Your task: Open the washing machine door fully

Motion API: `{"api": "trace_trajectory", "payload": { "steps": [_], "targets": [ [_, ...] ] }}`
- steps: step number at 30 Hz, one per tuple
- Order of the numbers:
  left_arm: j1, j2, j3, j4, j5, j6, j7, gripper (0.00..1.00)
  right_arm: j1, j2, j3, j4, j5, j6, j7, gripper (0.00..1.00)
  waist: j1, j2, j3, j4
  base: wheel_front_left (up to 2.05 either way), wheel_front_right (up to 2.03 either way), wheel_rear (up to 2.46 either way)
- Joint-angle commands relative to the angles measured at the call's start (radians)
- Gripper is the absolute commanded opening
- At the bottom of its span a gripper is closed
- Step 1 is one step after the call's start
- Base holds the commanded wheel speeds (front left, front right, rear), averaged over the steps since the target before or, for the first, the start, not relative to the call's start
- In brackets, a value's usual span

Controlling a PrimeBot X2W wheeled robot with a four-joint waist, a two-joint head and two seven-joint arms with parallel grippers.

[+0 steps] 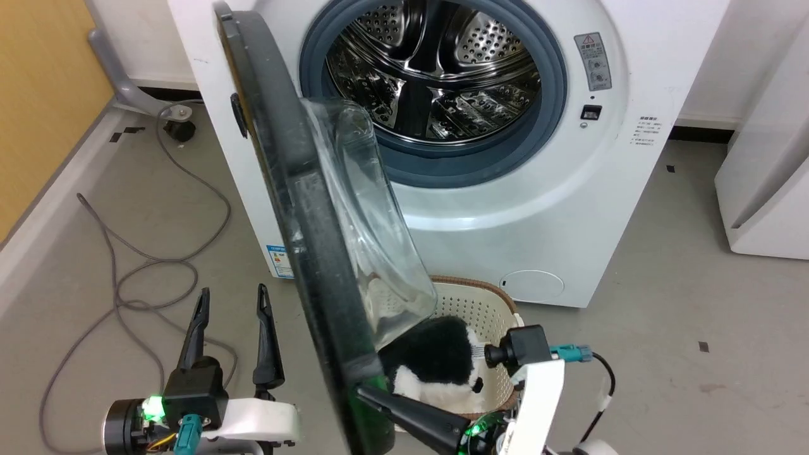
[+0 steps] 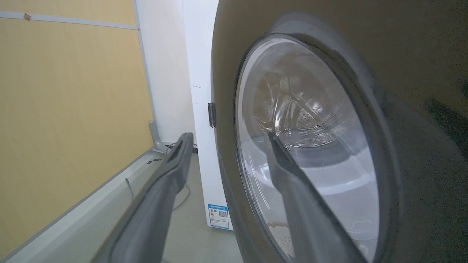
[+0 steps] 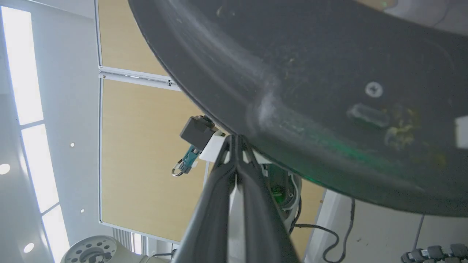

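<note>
The fingers of the right gripper (image 3: 237, 138) are pressed together, with nothing held between them. Their tips are set against the low edge of the door (image 1: 303, 208). The fingers of the left gripper (image 1: 232, 292) are held wide apart. They are kept just beside the door's outer face, not touching it. The door is seen edge-on, swung out from the left side of the washer (image 1: 537, 208). Its glass (image 1: 360, 221) is bulged toward the drum (image 1: 436, 69), which is left open. A basket (image 1: 486, 303) is placed on the floor (image 1: 663, 316) before the washer, with a black and white soft toy (image 1: 436, 360) laid inside. Cables (image 1: 126, 272) are strewn at the left.
</note>
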Motion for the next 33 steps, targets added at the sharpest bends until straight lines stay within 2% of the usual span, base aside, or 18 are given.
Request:
{"api": "trace_trajectory", "payload": {
  "steps": [1,4,8,10,14,15,16,19,21,25,29,33],
  "targets": [
    [0.009,0.001,0.004,0.004,0.008,-0.003,-0.005,1.0,-0.019,0.005,0.004,-0.005,-0.003,0.001,-0.014,0.0,0.0001,0.0,-0.001,0.0,0.0,0.0,0.0],
    [0.012,0.001,0.006,0.007,0.008,-0.004,-0.005,1.0,-0.024,0.005,-0.028,-0.028,-0.046,0.001,-0.084,0.0,0.0001,0.0,-0.007,0.0,0.0,0.0,0.0],
    [0.014,0.001,0.015,0.01,0.009,-0.006,-0.005,1.0,-0.042,-0.043,-0.092,-0.098,-0.274,0.001,-0.298,0.0,0.0001,0.0,-0.013,-0.008,0.0,0.0,0.0],
    [0.015,0.001,0.023,0.009,0.01,-0.007,-0.005,1.0,-0.053,-0.091,-0.108,-0.119,-0.389,0.001,-0.421,0.0,0.0001,0.0,-0.016,-0.016,0.0,0.0,0.0],
    [0.018,0.004,0.037,0.006,0.013,-0.008,-0.005,1.0,-0.071,-0.202,-0.128,-0.103,-0.623,0.001,-0.702,0.0,0.0001,0.0,-0.021,-0.033,0.0,0.0,0.0],
    [0.019,0.006,0.046,0.004,0.015,-0.011,-0.005,1.0,-0.073,-0.254,-0.178,-0.054,-0.806,0.001,-0.785,0.0,0.0001,0.0,-0.024,-0.043,0.0,0.0,0.0],
    [0.02,0.007,0.049,0.003,0.015,-0.011,-0.005,1.0,-0.07,-0.257,-0.216,-0.042,-0.881,0.001,-0.79,0.0,0.0001,0.0,-0.024,-0.047,0.0,0.0,0.0],
    [0.022,0.008,0.057,-0.002,0.017,-0.012,-0.005,1.0,-0.046,-0.218,-0.366,-0.072,-1.155,0.001,-0.792,0.0,0.0001,0.0,-0.021,-0.056,0.0,0.0,0.0],
    [0.024,0.008,0.061,-0.005,0.018,-0.013,-0.005,1.0,-0.011,-0.165,-0.445,-0.1,-1.275,0.001,-0.792,0.0,0.0001,0.0,-0.02,-0.061,0.0,0.0,0.0],
    [0.029,0.009,0.065,-0.007,0.02,-0.015,-0.005,1.0,0.065,-0.121,-0.518,-0.144,-1.536,0.001,-0.792,0.0,0.0001,0.0,-0.021,-0.07,0.0,0.0,0.0],
    [0.033,0.008,0.065,-0.006,0.021,-0.016,-0.005,1.0,0.145,-0.05,-0.576,-0.151,-1.622,0.001,-0.792,0.0,0.0001,0.0,-0.025,-0.075,0.0,0.0,0.0],
    [0.037,0.008,0.063,-0.004,0.021,-0.018,-0.005,1.0,0.207,-0.009,-0.638,-0.1,-1.648,0.001,-0.792,0.0,0.0001,0.0,-0.03,-0.076,0.0,0.0,0.0]
  ]
}}
